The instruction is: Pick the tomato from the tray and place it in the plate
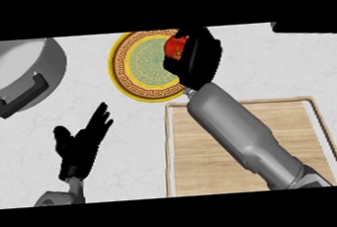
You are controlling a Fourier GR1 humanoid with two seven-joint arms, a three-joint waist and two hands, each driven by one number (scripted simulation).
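A red tomato (174, 46) shows between the fingers of my right hand (197, 58), which is shut on it above the right edge of the plate (140, 68). The plate is round, with a yellow rim, a brown key-pattern band and a green centre. My right forearm reaches up from the lower right, crossing the wooden tray (288, 117), which lies on the counter just below the plate. Part of the tomato is hidden by the hand. My left hand (78, 141) rests open at the lower left, fingers pointing up and to the right.
A large grey pot (22, 71) with a black handle (20, 96) stands at the upper left. A dark object (311, 26) sits at the top right corner. White counter surrounds the plate and tray.
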